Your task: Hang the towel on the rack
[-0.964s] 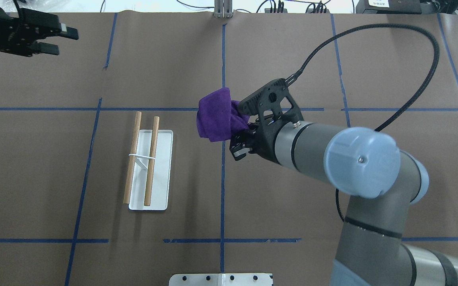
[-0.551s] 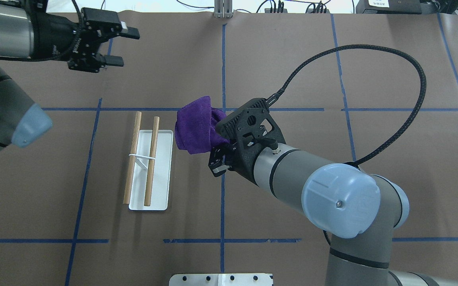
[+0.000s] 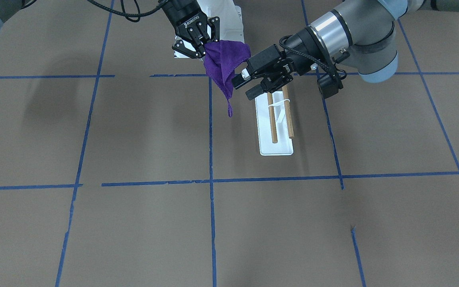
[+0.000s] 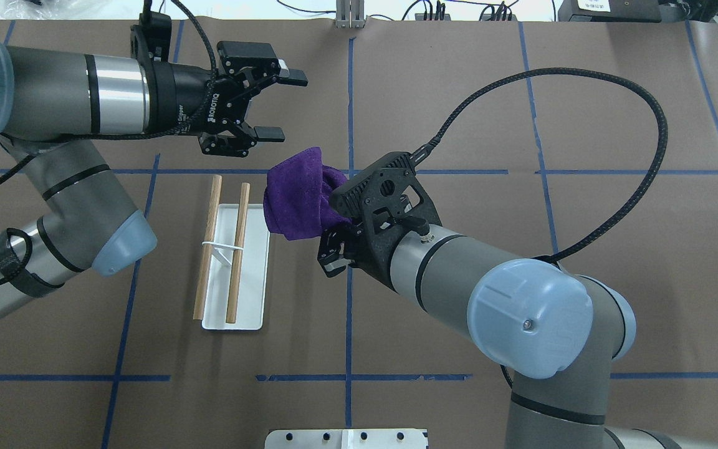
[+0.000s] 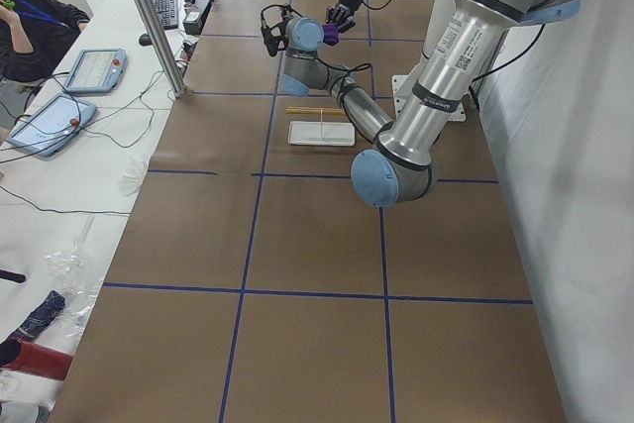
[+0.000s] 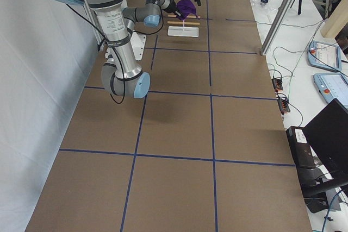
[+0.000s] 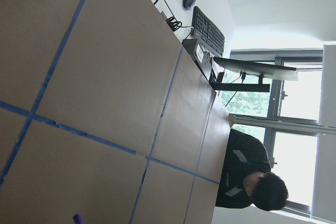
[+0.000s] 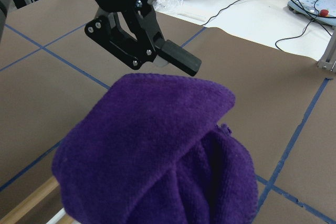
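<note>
My right gripper [image 3: 201,48] is shut on a bunched purple towel [image 4: 298,202] and holds it in the air just right of the rack; the fingertips are hidden under the cloth in the overhead view. The towel hangs down to a point in the front view [image 3: 224,67] and fills the right wrist view [image 8: 157,150]. The rack [image 4: 252,274] has a white base and two wooden rods [image 4: 238,249], both bare. It also shows in the front view [image 3: 277,147]. My left gripper [image 4: 279,104] is open and empty, just beyond the towel; one of its fingers [image 8: 180,60] shows above the cloth.
The brown table cover carries blue tape lines [image 4: 349,312]. The right arm's black cable [image 4: 583,78] loops over the far right. A white base plate [image 4: 346,438] sits at the near edge. An operator [image 5: 30,17] sits at the table's far side with tablets and cables.
My left arm has swung in from the far left corner to just beyond the towel, jaws open. My right arm has carried the towel leftward, closer to the rack.
</note>
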